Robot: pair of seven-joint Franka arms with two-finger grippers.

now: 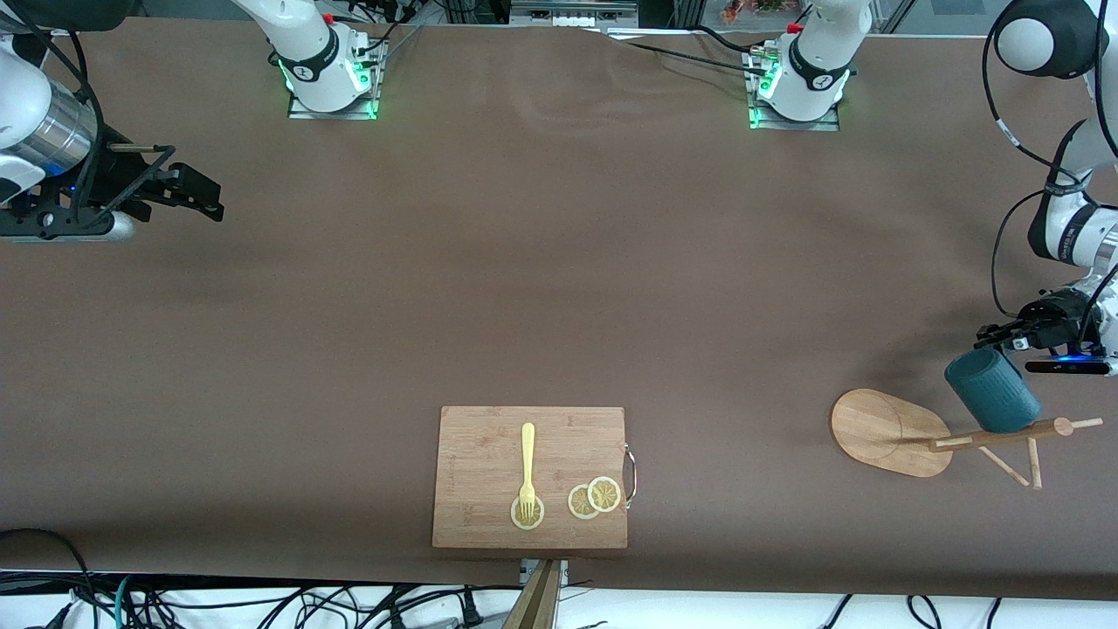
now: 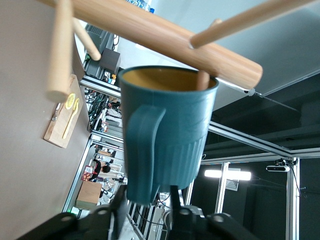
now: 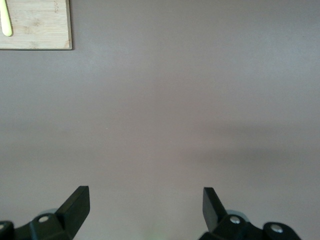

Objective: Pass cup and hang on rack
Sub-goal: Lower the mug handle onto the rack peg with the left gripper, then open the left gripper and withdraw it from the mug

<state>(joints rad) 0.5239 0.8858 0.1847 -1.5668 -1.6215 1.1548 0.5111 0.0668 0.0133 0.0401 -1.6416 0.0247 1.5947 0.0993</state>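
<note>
The left gripper [image 2: 150, 212] was letting go of the cup's [image 2: 167, 130] base, the cup's mouth against a peg of the rack [image 1: 891, 432]. The right gripper [image 3: 145, 205] waited over bare table, fingers spread apart.

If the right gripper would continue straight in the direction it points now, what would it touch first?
Probably only the bare tablecloth. The right gripper is open and its wrist view shows plain cloth ahead between the fingers; the cutting board lies off to one corner, out of that line. Depth is uncertain.
</note>
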